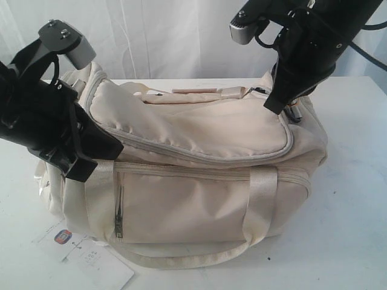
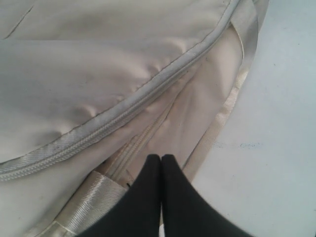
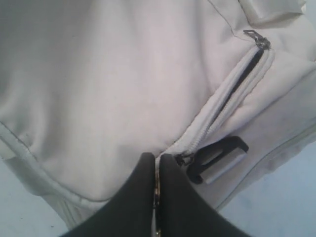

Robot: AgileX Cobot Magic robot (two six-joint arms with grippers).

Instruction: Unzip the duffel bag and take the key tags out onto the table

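– On the counter [image 1: 357, 199], centre of the ext. view: how's your duffel bag [image 1: 199, 199] sitting?

– Square in the middle, front pocket zip [image 1: 119, 211] facing the cam, one webbing handle [image 1: 193, 261] drooping onto the counter. You've got a paper hang-tag [image 1: 84, 257] lying just beside the front-left corner.

– And your left fingers [image 2: 143, 197]?

– Pressed together, nothing visible btwn them. Tips are over the fabric at the bag's left end, just below the grey-trimmed top zipper [image 2: 98, 131], which looks shut along that stretch.

– What about your right fingers [image 3: 138, 197]?

– Also pressed together, at the bag's right end, pinching a thin metal piece [image 3: 156, 195]. Tips sit right at the slider end of a zip [image 3: 232, 91] that gapes a bit, dark inside. You'll see a black buckle [image 3: 217, 159] just beside them on the fabric.
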